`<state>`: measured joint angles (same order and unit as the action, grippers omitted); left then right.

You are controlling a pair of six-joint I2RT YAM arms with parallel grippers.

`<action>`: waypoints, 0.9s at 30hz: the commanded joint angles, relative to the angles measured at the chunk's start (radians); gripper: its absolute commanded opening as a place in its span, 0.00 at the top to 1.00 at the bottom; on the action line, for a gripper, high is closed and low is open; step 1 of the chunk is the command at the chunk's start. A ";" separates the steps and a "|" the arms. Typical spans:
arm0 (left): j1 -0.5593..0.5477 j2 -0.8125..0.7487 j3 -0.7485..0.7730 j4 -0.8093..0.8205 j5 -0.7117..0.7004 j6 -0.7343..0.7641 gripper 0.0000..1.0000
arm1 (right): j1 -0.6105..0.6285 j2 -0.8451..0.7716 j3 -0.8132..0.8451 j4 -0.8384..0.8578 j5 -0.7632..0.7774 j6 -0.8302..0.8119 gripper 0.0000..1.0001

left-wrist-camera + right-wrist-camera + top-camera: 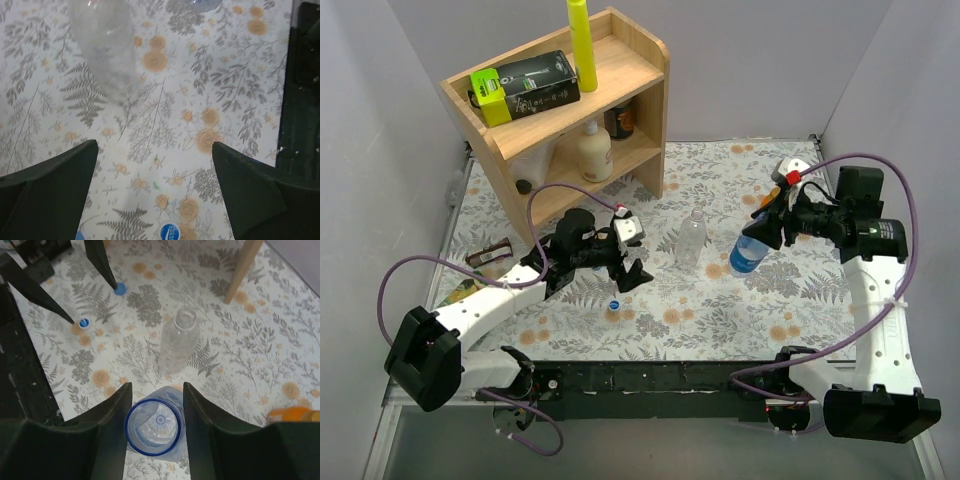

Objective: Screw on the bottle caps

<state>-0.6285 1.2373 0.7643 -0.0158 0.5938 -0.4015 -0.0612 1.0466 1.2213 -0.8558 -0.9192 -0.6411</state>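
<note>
My right gripper (767, 228) (157, 386) is shut on the neck of the clear bottle with the blue label (747, 256). Its open, blue-rimmed mouth (152, 426) shows between the fingers, and it leans a little. The clear unlabelled bottle (691, 240) (176, 342) (102, 47) stands uncapped mid-mat. My left gripper (628, 277) (155, 145) is open and empty, well above the mat. The white-and-blue cap (616, 304) (170, 231) (83, 323) lies just before it. The blue cap (120, 288) lies by a left fingertip. The orange bottle (294, 415) lies at the right. The orange-brown cap is on the orange bottle.
A wooden shelf (640, 95) stands at the back left with a yellow tube (582, 40), a green-and-black box (525, 88) and a cream lotion bottle (595, 152). Its leg (243, 267) is near the clear bottle. A black rail (650, 380) runs along the front edge.
</note>
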 commanded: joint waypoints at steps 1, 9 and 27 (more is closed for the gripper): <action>-0.127 -0.065 0.040 0.118 -0.012 -0.025 0.02 | 0.030 -0.003 0.158 -0.276 -0.089 0.011 0.83; -0.281 0.111 0.115 0.327 -0.069 -0.131 0.02 | 0.060 -0.060 0.112 -0.066 -0.187 0.292 0.87; -0.405 0.329 0.326 0.303 -0.035 -0.163 0.02 | 0.095 -0.227 -0.086 0.294 -0.129 0.503 0.90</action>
<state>-1.0267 1.5894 1.0466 0.2893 0.5404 -0.5591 0.0284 0.8627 1.1568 -0.6567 -1.0786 -0.1814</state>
